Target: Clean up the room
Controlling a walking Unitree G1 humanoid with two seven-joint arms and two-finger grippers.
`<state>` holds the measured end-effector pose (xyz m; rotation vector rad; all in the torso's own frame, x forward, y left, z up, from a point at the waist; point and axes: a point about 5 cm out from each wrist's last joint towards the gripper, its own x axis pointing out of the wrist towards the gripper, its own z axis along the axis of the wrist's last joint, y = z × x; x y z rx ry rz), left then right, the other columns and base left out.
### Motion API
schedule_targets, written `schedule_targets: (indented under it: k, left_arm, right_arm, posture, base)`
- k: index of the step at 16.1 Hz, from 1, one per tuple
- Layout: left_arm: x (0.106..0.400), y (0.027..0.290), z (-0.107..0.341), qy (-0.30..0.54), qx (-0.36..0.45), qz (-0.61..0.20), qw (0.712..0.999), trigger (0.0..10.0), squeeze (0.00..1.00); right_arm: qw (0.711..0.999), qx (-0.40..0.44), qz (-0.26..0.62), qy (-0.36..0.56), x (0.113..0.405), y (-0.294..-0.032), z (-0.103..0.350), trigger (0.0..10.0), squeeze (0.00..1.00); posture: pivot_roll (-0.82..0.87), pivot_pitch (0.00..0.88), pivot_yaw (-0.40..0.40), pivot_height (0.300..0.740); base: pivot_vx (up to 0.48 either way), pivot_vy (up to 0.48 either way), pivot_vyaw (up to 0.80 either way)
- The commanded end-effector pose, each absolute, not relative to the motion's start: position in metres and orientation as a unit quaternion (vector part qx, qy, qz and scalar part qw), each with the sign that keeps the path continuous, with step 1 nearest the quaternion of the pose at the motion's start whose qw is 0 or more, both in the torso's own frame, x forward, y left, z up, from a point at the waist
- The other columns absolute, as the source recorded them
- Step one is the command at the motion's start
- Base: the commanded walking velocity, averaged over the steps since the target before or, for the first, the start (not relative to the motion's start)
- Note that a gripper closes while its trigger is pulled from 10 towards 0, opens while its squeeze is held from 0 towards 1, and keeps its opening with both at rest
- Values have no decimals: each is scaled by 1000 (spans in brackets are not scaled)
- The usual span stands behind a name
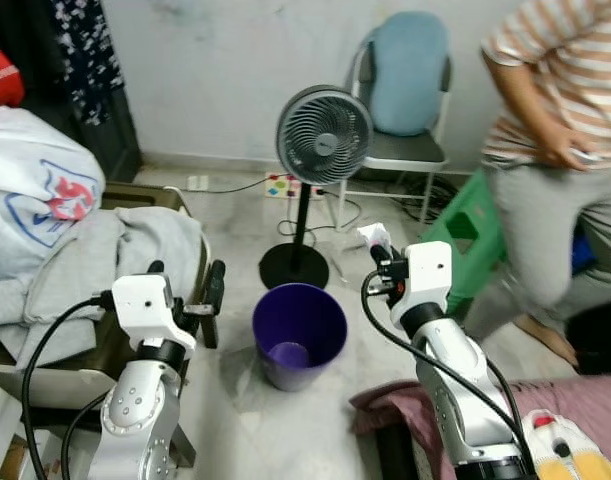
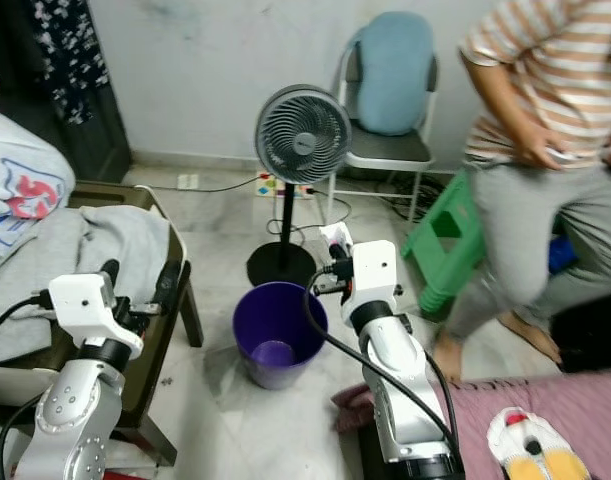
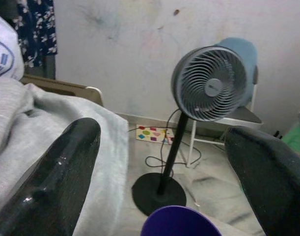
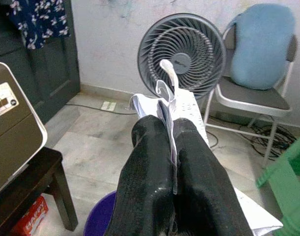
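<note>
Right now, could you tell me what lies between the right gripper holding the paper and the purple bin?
Nothing but air: in the left eye view the right gripper, shut on the white paper, hangs just right of the purple bin rim, above bare floor.

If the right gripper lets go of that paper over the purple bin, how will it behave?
Probably light and floppy: the white paper bends and curls above the right gripper, which is shut on it. It may flutter sideways rather than drop straight. The purple bin sits below and to the robot's left, so a miss seems possible.
</note>
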<state>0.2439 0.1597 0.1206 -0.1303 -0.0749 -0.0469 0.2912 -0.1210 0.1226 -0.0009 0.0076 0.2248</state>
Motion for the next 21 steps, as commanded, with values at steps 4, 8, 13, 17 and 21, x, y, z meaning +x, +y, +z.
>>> schedule_targets:
  k: [4, 8, 13, 17, 21]
  left_arm:
    - [245, 158, 123, -44, -67, -30, 996, 10000, 0]
    - [245, 157, 123, -44, -67, -30, 996, 10000, 0]
    - [247, 158, 122, -39, -64, -14, 997, 10000, 0]
    - [248, 159, 121, -37, -59, -8, 998, 10000, 0]
    - [248, 160, 121, -35, -56, -7, 998, 10000, 0]
  right_arm:
    - [994, -5, 108, 5, 292, -122, 121, 10000, 0]
    - [994, -8, 109, 5, 293, -122, 121, 10000, 0]
    - [994, -11, 111, 4, 294, -122, 121, 10000, 0]
    - [993, -16, 115, 2, 296, -120, 121, 10000, 0]
    - [992, -25, 122, -2, 298, -117, 122, 10000, 0]
  posture:
    - [-13, 46, -103, 740]
    - [-12, 46, -103, 740]
    - [-12, 42, -105, 740]
    - [-10, 37, -104, 740]
    - [-7, 35, -101, 740]
  base:
    - [411, 0, 0]
    - [418, 0, 0]
    - [135, 0, 0]
    - [0, 0, 0]
    - [0, 0, 558]
